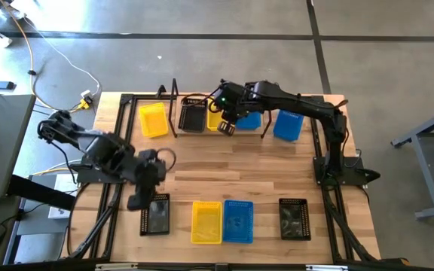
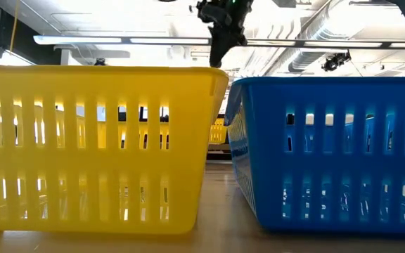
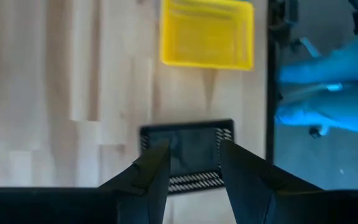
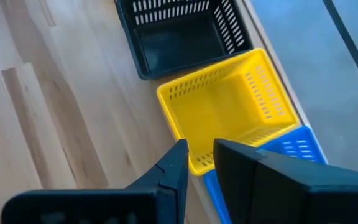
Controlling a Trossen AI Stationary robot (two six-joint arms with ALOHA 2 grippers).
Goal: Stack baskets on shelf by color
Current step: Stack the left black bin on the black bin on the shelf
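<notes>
Above a perforated black basket [image 3: 187, 155], open left gripper [image 3: 192, 171]; right gripper [image 4: 199, 163] narrowly parted over slotted yellow basket [image 4: 229, 107].

Along the table's [image 1: 232, 169] far edge, within the shelf [image 1: 173, 98] brackets, three baskets sit side by side: one [image 1: 192, 115] on the left, one [image 1: 215, 119] in the middle and one [image 1: 248, 120] on the right. Another basket [image 1: 153, 120] lies left of the shelf, and one [image 1: 288, 125] lies to its right. Near the front edge, four baskets form a row: one [image 1: 155, 214] at the left, two touching ones [image 1: 206, 221] [image 1: 238, 221] in the middle, and one [image 1: 294, 218] at the right.
</notes>
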